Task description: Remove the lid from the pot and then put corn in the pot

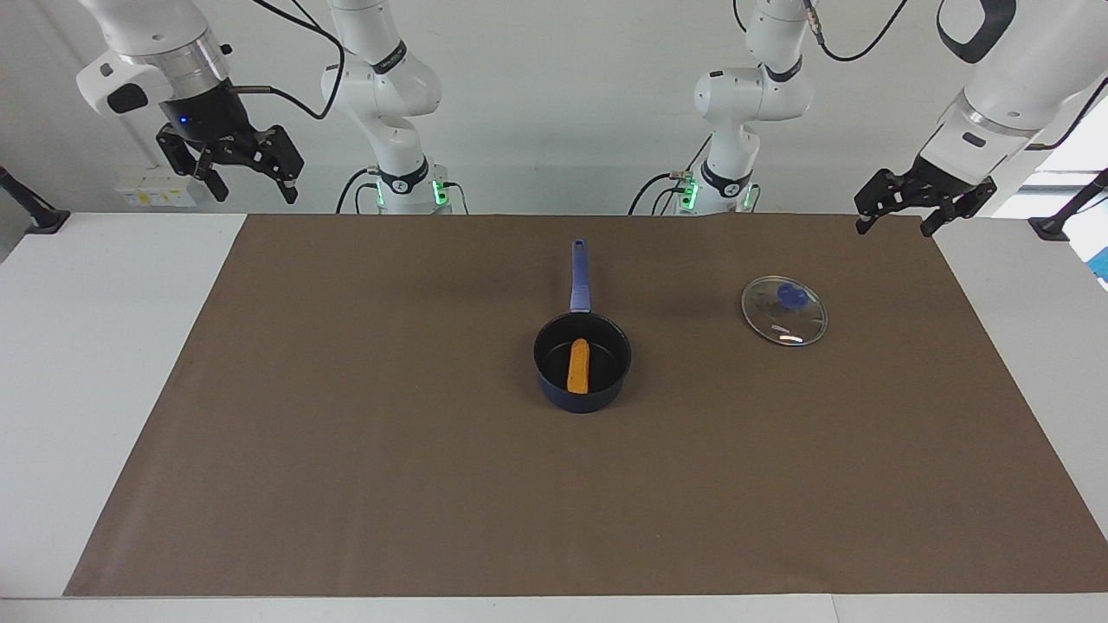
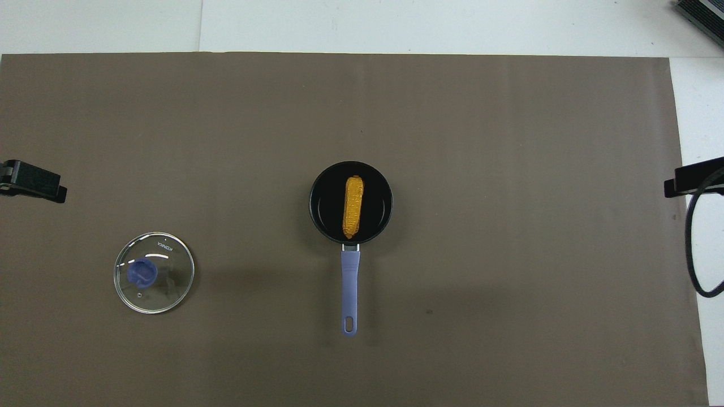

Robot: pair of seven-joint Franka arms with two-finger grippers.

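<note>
The dark blue pot (image 1: 582, 400) stands uncovered in the middle of the brown mat, its long handle (image 1: 580, 277) pointing toward the robots. The yellow-orange corn (image 1: 578, 365) lies inside the pot, lengthwise along the handle's line; the overhead view shows the corn (image 2: 353, 206) in the pot (image 2: 322, 210). The glass lid (image 1: 783, 311) with its blue knob lies flat on the mat toward the left arm's end, apart from the pot, and also shows in the overhead view (image 2: 154, 272). My left gripper (image 1: 896, 227) and right gripper (image 1: 253, 190) hang open and empty, raised over the robots' ends of the table.
The brown mat (image 1: 346, 415) covers most of the white table. Black clamps (image 1: 39, 216) sit at both ends of the table near the robots. A dark part with a cable loop (image 2: 701, 254) shows at the edge of the overhead view.
</note>
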